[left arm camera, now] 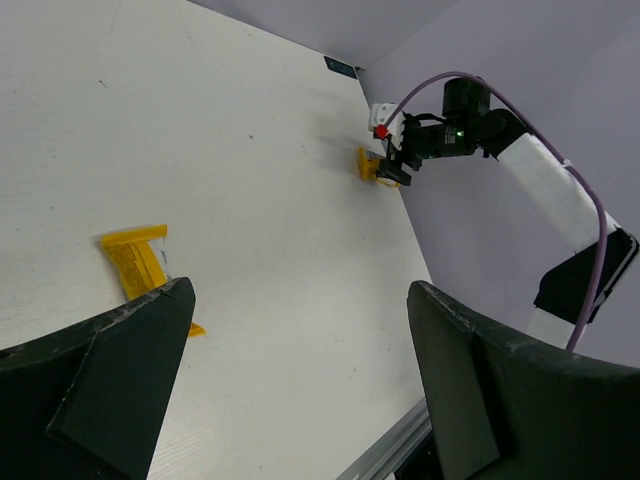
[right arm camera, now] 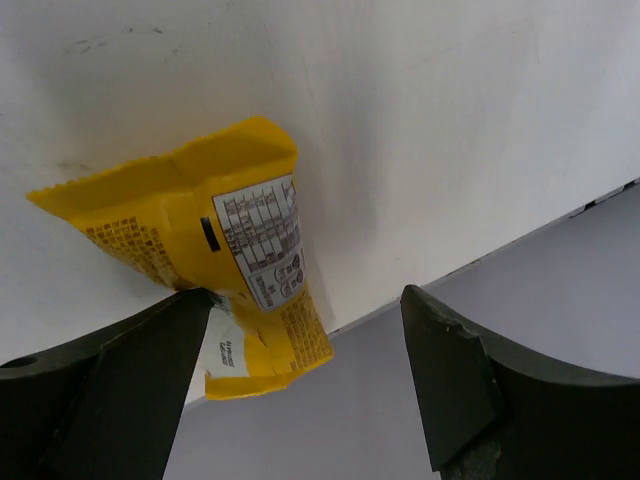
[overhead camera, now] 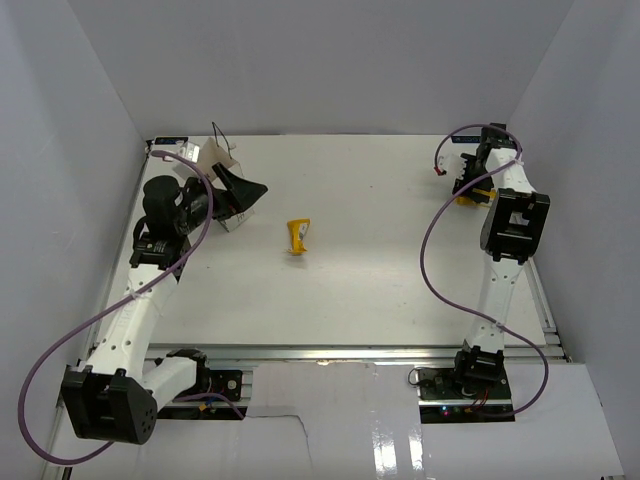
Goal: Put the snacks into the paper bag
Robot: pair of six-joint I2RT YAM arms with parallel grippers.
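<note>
While hovering spread over yellow packet [right arm camera: 190,225] by far right wall, centre right gripper [right arm camera: 305,300] on it, clamp low. Hold left gripper [left arm camera: 300,295], also spread, off paper bag [overhead camera: 214,160].

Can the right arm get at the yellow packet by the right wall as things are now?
Probably yes. The open right tool hangs just over that yellow packet, with nothing between them. One end of the packet lies at the wall, which may crowd one finger.
</note>
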